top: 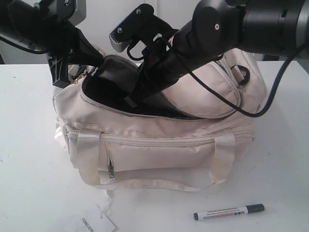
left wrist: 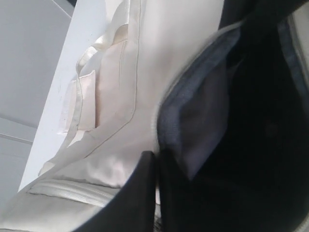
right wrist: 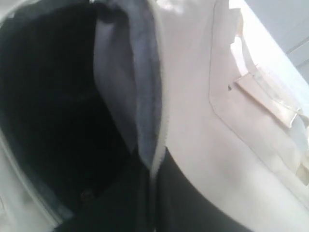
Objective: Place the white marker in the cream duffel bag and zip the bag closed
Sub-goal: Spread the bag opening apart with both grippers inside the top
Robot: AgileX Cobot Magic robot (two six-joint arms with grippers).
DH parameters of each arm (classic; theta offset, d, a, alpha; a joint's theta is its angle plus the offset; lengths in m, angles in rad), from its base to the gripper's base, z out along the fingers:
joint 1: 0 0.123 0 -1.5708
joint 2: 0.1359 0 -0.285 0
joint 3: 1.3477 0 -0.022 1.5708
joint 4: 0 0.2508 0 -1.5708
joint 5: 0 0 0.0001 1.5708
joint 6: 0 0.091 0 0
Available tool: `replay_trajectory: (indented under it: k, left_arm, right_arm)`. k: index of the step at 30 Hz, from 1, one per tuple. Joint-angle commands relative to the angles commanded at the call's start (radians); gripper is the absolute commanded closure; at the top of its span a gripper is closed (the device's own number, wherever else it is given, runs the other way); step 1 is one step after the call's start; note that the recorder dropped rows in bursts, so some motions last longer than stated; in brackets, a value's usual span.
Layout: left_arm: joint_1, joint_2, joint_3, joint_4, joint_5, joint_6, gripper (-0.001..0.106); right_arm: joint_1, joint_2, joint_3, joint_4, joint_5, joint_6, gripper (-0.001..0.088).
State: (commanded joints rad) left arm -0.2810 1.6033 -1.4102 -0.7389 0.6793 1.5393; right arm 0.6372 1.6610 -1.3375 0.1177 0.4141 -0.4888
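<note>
Now the left gripper (left wrist: 157, 163) and right gripper (right wrist: 153, 166) are clamping the soft cream fabric duffel bag (top: 159, 150) by its rim, apparently spreading the mouth for the slim white marker (top: 229, 211) lying in front of it.

The left arm (top: 34, 24) slants down to the left end of the cream duffel bag (top: 159, 145), where the left claw (left wrist: 155, 160) pinches the opening's rim. The right arm (top: 217, 29) reaches across the bag's top, and the right claw (right wrist: 153, 166) is clamped on the opening's far rim.
</note>
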Motion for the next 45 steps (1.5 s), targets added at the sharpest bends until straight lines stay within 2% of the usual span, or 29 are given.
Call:
replay_trajectory:
  k: [3,6,8,9,11,13,15,23,34,36,43,45]
  left_arm:
    - [0.0,0.0,0.0,-0.007,0.018,0.0,0.105]
    - [0.0,0.0,0.0,-0.008,0.022,0.0,0.096]
    - [0.0,-0.006,0.0,-0.021,0.028,0.003,0.081]
    - [0.0,-0.014,0.0,-0.023,0.028,0.003,0.068]
    - [0.0,-0.033,0.0,-0.03,0.026,0.003,0.051]
    - [0.0,-0.045,0.0,-0.095,0.026,0.003,0.04]
    - [0.0,-0.045,0.0,-0.157,0.028,0.008,0.037]
    - [0.0,0.033,0.0,-0.181,0.106,0.008,0.037]
    - [0.0,0.07,0.0,-0.229,0.091,0.012,0.052]
    - [0.0,0.074,0.0,-0.236,0.091,0.012,0.061]
    - [0.0,0.086,0.0,-0.251,0.084,0.012,0.105]
    - [0.0,0.086,0.0,-0.254,0.073,0.003,0.105]
  right_arm:
    - [0.0,0.0,0.0,0.0,-0.015,-0.002,0.0868]
    - [0.0,0.0,0.0,0.0,-0.021,-0.004,0.0868]
    - [0.0,0.0,0.0,-0.007,-0.032,-0.004,0.0868]
    - [0.0,0.0,0.0,-0.007,-0.037,-0.004,0.0868]
    - [0.0,0.0,0.0,-0.013,-0.037,-0.004,0.0868]
    - [0.0,0.0,0.0,-0.013,-0.037,-0.004,0.0868]
    - [0.0,0.0,0.0,-0.013,-0.037,-0.004,0.0868]
    - [0.0,0.0,0.0,-0.013,-0.033,-0.004,0.0868]
    - [0.0,0.0,0.0,-0.013,-0.025,-0.004,0.0868]
    - [0.0,0.0,0.0,-0.013,-0.021,-0.004,0.0868]
    - [0.0,0.0,0.0,-0.013,-0.019,-0.004,0.0868]
    - [0.0,0.0,0.0,-0.013,-0.019,-0.004,0.0868]
